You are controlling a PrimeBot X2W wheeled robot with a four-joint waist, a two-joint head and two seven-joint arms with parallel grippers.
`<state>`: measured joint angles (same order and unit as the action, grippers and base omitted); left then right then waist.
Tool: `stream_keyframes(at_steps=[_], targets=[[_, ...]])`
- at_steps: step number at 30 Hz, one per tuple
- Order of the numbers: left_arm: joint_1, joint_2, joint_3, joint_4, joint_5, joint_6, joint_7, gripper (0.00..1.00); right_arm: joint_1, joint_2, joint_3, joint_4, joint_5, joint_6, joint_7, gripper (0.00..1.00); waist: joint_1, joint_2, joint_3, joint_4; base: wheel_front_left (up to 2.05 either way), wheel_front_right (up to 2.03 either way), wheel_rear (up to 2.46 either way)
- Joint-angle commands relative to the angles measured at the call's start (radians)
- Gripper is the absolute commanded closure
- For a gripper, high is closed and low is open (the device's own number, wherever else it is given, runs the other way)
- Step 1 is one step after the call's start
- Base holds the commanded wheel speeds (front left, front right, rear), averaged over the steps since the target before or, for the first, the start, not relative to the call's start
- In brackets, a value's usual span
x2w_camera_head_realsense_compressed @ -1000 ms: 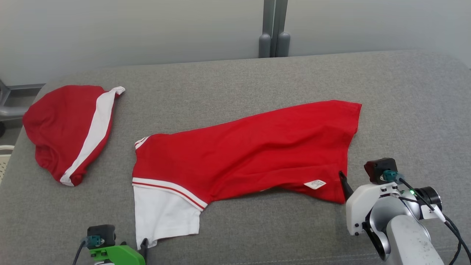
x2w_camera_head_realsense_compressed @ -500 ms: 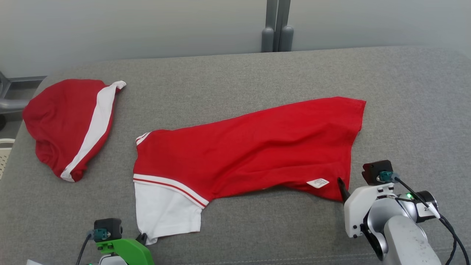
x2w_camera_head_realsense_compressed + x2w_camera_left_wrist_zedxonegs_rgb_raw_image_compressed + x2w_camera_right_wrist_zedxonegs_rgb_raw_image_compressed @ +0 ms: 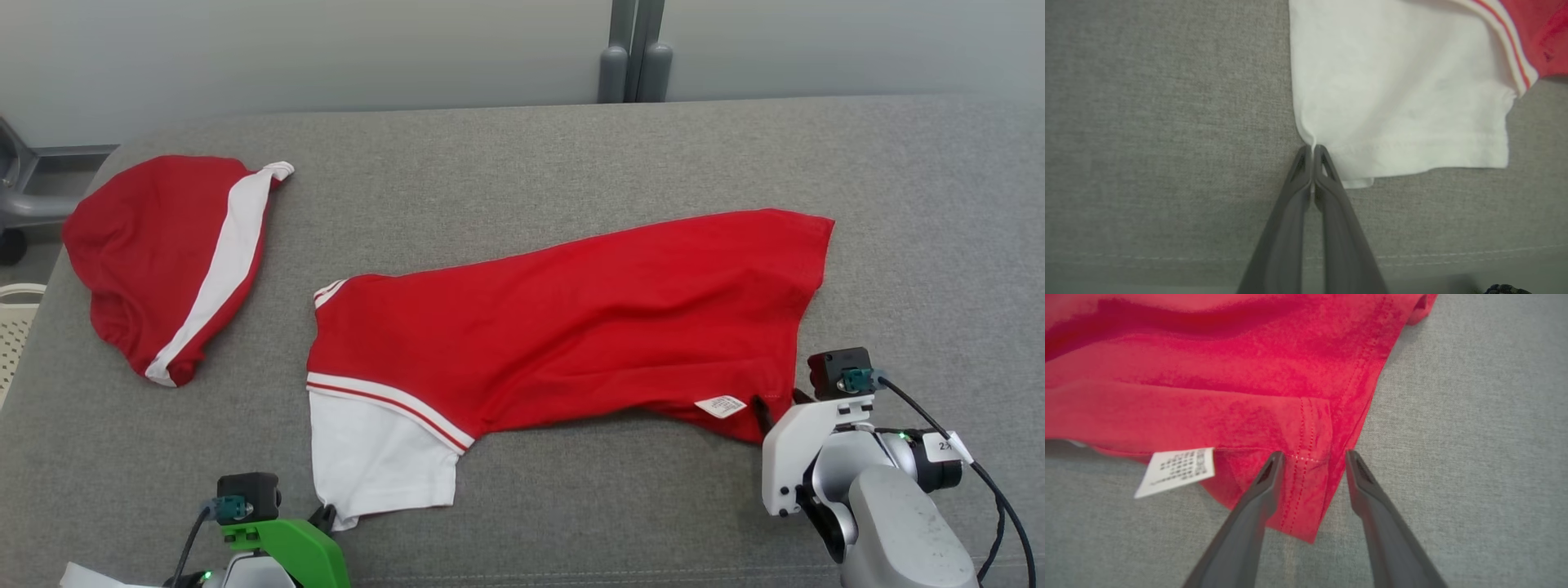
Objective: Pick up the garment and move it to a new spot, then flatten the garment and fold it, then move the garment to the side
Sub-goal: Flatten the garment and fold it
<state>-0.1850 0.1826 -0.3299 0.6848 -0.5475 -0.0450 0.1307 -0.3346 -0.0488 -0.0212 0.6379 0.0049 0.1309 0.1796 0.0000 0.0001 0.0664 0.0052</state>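
Red-and-white garment [image 3: 571, 327] spread flat across grey cushion [image 3: 522, 155] toward its near edge, left gripper [image 3: 1312, 148] pinched tight on white sleeve corner, right gripper [image 3: 1312, 454] fingers apart astride red hem corner, not clamped.

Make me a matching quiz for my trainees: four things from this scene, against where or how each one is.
1. left gripper
2. right gripper
3. label
4. bundle

A. open, fingers either side of the red hem
B. far left, apart from the shirt
C. shut on the white sleeve corner
D. white, at the shirt's near edge

Pairs: 1-C, 2-A, 3-D, 4-B
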Motion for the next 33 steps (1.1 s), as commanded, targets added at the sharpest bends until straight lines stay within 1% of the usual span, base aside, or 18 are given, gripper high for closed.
stream_keyframes(at_steps=[1,3,4,5,6,7,8,9,14,20,25,33], targets=[[0.000,-0.007,-0.012,0.017,0.000,-0.004,0.009,1.00,-0.015,-0.003,-0.004,0.015,0.010,0.000,-0.007,0.37,0.0000,-0.0001,0.005,0.005,0.00,0.00,0.00],[-0.001,-0.006,-0.013,0.018,-0.002,-0.003,0.009,1.00,-0.020,-0.003,-0.001,0.028,0.015,0.000,-0.014,0.52,0.0000,-0.0001,0.008,0.007,0.00,0.00,0.00],[-0.002,-0.005,-0.013,0.018,-0.002,-0.001,0.008,1.00,-0.022,-0.003,0.000,0.032,0.015,0.000,-0.017,0.55,0.0000,-0.0001,0.009,0.008,0.00,0.00,0.00],[-0.002,-0.004,-0.013,0.018,-0.002,0.001,0.007,1.00,-0.023,-0.003,0.001,0.038,0.013,0.000,-0.021,0.62,0.0000,-0.0001,0.010,0.008,0.00,0.00,0.00],[-0.003,-0.003,-0.012,0.018,-0.003,0.003,0.006,1.00,-0.024,-0.003,0.002,0.042,0.012,0.000,-0.025,0.65,0.0000,-0.0001,0.010,0.008,0.00,0.00,0.00],[-0.003,-0.002,-0.011,0.016,-0.004,0.005,0.003,1.00,-0.024,-0.003,0.004,0.045,0.013,0.000,-0.030,0.75,0.0000,-0.0001,0.010,0.007,0.00,0.00,0.00],[-0.003,-0.001,-0.009,0.016,-0.007,0.006,0.001,1.00,-0.024,-0.003,0.005,0.049,0.014,0.000,-0.034,0.92,0.0000,-0.0001,0.009,0.006,0.00,0.00,0.00],[-0.002,0.000,-0.008,0.015,-0.008,0.007,-0.001,1.00,-0.022,-0.003,0.006,0.055,0.013,0.000,-0.036,1.00,0.0000,-0.0001,0.007,0.005,0.00,0.00,0.00],[0.002,0.003,0.006,-0.004,-0.015,0.015,-0.035,1.00,-0.020,-0.003,0.003,0.061,-0.002,0.000,-0.057,1.00,0.0000,-0.0001,-0.005,-0.001,0.00,0.00,0.00],[0.014,0.001,0.029,-0.046,-0.037,0.024,-0.078,1.00,-0.004,-0.003,-0.003,0.046,0.007,0.000,-0.079,1.00,0.0000,-0.0001,-0.031,-0.005,0.00,0.00,0.00],[0.025,0.003,0.051,-0.114,-0.056,0.030,-0.100,1.00,0.012,-0.003,-0.014,0.012,0.011,0.000,-0.093,1.00,0.0000,-0.0001,-0.057,-0.011,0.00,0.00,0.00],[0.047,-0.018,0.112,-0.257,-0.129,0.037,-0.144,1.00,0.048,-0.003,-0.018,-0.073,0.005,0.000,-0.084,1.00,0.0000,-0.0001,-0.086,-0.024,0.00,0.00,0.00]])
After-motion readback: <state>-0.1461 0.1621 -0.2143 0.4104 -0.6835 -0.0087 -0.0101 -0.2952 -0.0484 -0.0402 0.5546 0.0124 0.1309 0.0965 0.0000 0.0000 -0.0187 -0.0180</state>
